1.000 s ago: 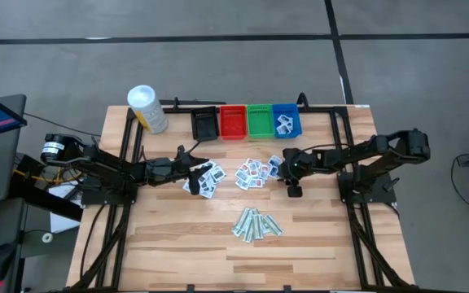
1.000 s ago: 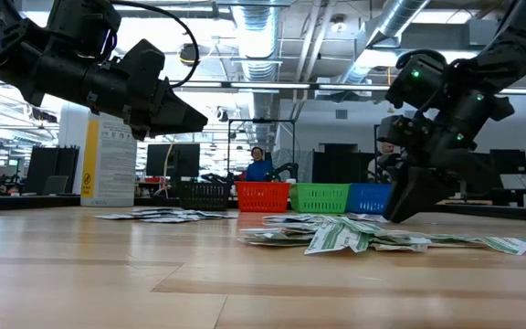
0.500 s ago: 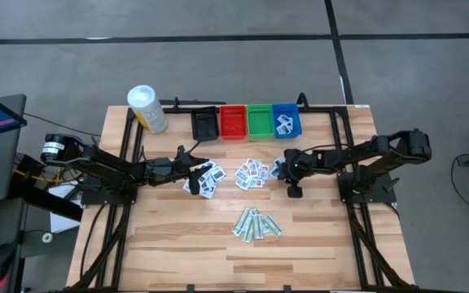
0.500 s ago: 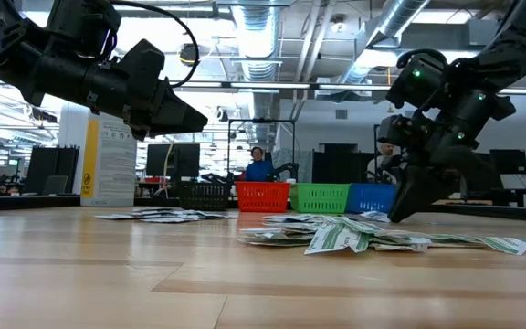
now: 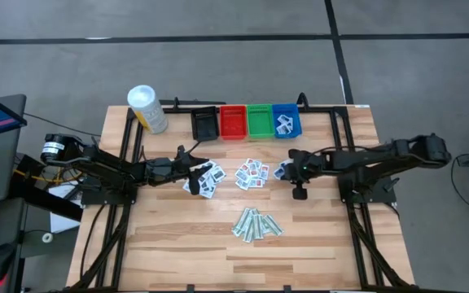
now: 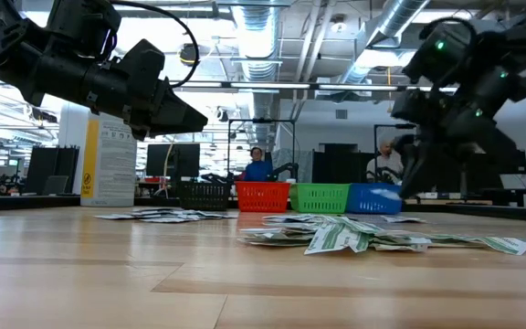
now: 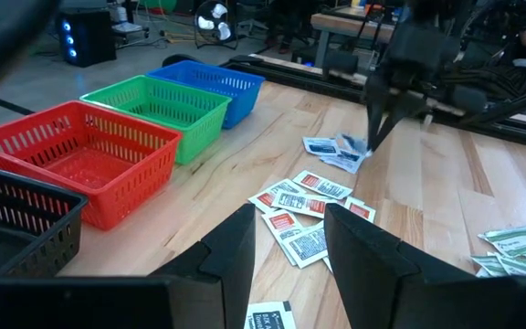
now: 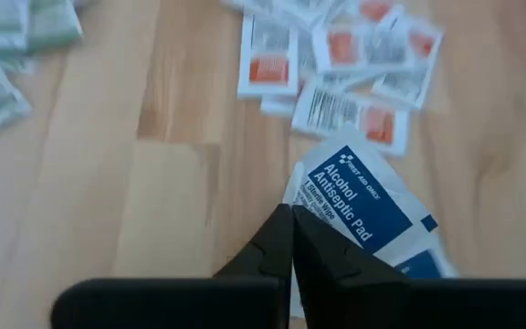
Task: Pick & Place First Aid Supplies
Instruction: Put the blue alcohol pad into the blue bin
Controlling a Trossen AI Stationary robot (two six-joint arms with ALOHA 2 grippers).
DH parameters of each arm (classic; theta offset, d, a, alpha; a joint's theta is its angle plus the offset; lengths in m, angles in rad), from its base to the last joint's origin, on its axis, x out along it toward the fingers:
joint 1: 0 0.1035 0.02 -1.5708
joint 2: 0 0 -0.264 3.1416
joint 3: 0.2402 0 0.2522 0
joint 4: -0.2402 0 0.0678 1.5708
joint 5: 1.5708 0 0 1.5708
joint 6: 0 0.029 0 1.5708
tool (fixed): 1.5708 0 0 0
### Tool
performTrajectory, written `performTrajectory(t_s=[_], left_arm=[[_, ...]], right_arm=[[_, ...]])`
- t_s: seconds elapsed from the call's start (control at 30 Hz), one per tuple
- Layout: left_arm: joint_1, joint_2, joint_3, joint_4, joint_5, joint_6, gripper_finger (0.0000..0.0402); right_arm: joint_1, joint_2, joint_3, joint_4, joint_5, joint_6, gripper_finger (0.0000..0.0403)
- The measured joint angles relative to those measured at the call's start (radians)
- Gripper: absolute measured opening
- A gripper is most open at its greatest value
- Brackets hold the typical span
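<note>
**Right pincer pinches a blue-print packet, ready to carry**

The right pincer (image 8: 292,239) is clenched on the edge of a blue-print packet (image 8: 359,206), just above the bench (image 5: 316,236) beside the red-print packets (image 5: 253,173). Next, I judge, comes a lift and a carry to the blue bin (image 5: 286,120), which already holds packets; the bin wall must be cleared. The left pincer (image 7: 286,247) hangs released over its own small pile (image 5: 204,181). Green strips (image 5: 256,224) lie well apart.

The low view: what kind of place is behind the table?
Probably a robotics lab or workshop. Bare ducts and pipes run along the ceiling, further workbenches with monitors stand behind, and a person sits at one of them.
</note>
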Motion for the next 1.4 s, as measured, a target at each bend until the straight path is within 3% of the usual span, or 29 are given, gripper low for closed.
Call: performTrajectory(t_s=[0.3,0.67,0.87,1.03,1.4], left_arm=[[0.000,0.000,0.000,0.000,0.000,0.000,0.0134],[0.000,0.000,0.000,0.000,0.000,0.000,0.0134],[0.000,0.000,0.000,0.000,0.000,0.000,0.0134],[0.000,0.000,0.000,0.000,0.000,0.000,0.0134],[0.000,0.000,0.000,0.001,0.000,0.000,0.0134]], right_arm=[[0.005,-0.128,0.002,0.011,0.072,0.017,0.0001],[0.006,-0.125,0.004,0.012,0.073,0.016,0.0001],[-0.003,-0.125,0.005,0.013,0.258,0.009,0.0001],[-0.058,-0.125,0.005,0.028,0.405,0.025,0.0000],[-0.223,-0.126,0.006,0.144,0.405,-0.011,0.0000]])
